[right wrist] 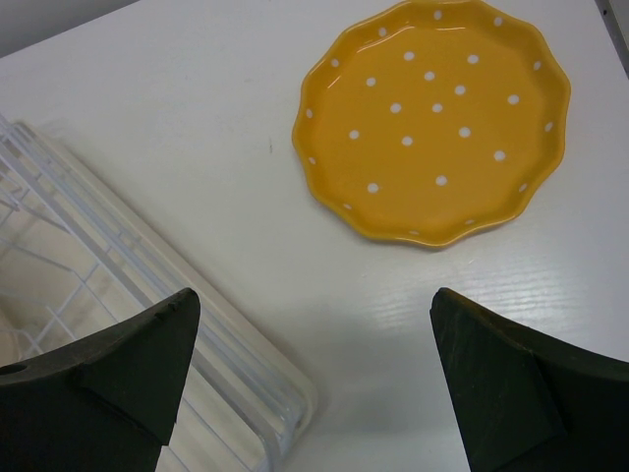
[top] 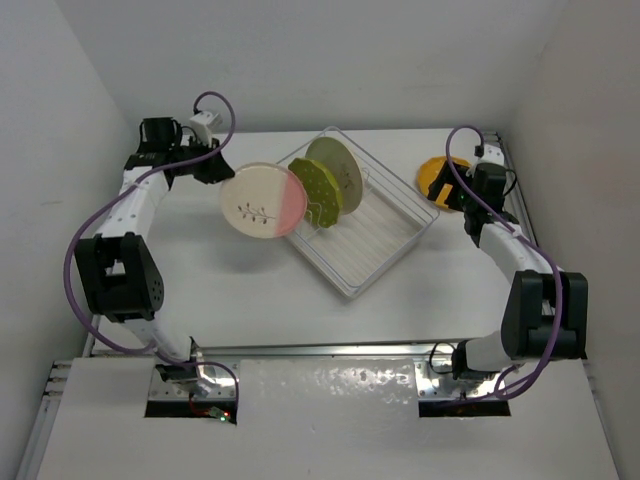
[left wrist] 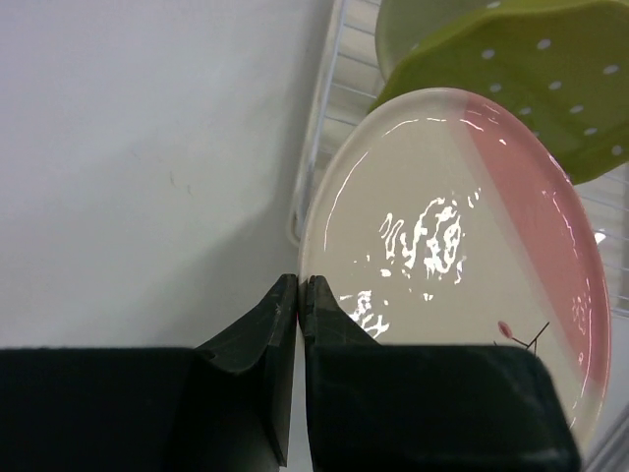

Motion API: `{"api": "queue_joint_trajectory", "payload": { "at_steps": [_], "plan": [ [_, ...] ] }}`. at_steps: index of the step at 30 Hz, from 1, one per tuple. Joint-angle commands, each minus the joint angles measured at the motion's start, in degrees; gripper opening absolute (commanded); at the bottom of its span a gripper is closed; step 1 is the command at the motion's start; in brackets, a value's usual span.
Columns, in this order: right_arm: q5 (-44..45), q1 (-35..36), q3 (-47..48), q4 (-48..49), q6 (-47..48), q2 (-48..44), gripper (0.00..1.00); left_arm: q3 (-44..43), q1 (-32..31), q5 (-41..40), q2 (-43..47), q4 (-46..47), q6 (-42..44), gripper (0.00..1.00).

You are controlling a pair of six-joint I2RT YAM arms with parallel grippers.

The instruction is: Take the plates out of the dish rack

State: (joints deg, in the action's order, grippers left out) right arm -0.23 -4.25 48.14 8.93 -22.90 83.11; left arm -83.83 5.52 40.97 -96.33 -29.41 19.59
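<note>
My left gripper (left wrist: 298,285) is shut on the rim of the cream-and-pink plate (left wrist: 442,256), which hangs tilted at the dish rack's left edge (top: 262,200). Two plates stand on edge in the white wire dish rack (top: 365,240): a scalloped olive-green dotted one (top: 315,192) and, behind it, a pale green one (top: 337,165). The orange-yellow dotted plate (right wrist: 432,118) lies flat on the table to the right of the rack. My right gripper (right wrist: 314,305) is open over bare table between that plate and the rack's corner (right wrist: 147,285), holding nothing.
White walls close in the table at the back and on both sides. The left arm (top: 130,210) curves along the left wall, and the right arm (top: 520,250) partly covers the orange-yellow plate in the top view. Purple cables loop off both arms.
</note>
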Motion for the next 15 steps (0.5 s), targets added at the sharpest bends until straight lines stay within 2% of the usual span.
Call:
{"api": "queue_joint_trajectory", "payload": {
  "at_steps": [1,5,9,15],
  "plan": [
    [0.05,0.30,2.22,1.71,0.48,-0.93,0.99,1.82,-0.42,5.87,-0.17,4.17,-5.34,0.00],
    [0.05,0.82,2.40,1.36,0.48,-0.85,0.99,4.63,-0.60,8.42,-0.35,8.65,-10.71,0.00],
    [-0.82,2.40,5.02,-1.62,0.05,-0.85,0.99,6.75,-0.95,7.72,-0.08,11.12,-12.21,0.00],
    [-2.50,11.62,8.11,-5.33,-5.91,-4.18,0.96,7.19,-0.95,6.32,0.09,11.30,-11.86,0.00]
  ]
}}
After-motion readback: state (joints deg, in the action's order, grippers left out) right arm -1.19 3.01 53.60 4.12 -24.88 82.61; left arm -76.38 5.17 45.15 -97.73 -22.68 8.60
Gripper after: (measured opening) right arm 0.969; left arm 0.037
